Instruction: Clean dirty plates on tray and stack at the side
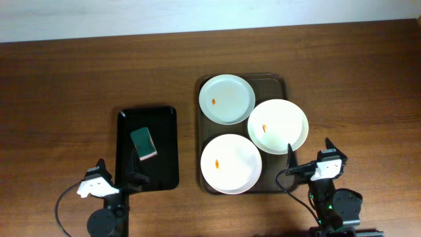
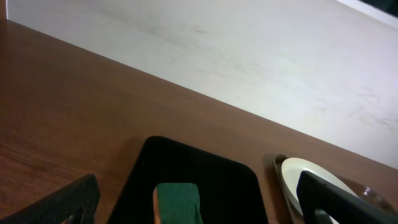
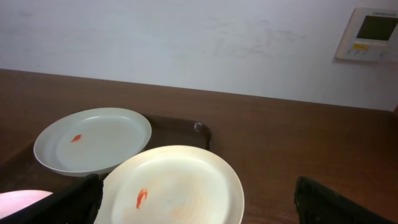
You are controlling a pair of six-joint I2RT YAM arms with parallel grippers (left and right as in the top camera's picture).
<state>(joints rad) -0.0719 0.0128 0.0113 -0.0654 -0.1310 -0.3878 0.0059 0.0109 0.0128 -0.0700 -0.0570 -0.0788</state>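
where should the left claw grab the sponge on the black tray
Probably across its two long sides, coming straight down from above: the sponge lies flat in the black tray, a narrow block slightly skewed, with bare tray on either side.

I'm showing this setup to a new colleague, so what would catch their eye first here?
Three white plates, each with a small orange smear, fill the brown tray right of centre. To its left, a green sponge lies on a smaller black tray. The left hand and right hand sit open at the bottom of the overhead view.
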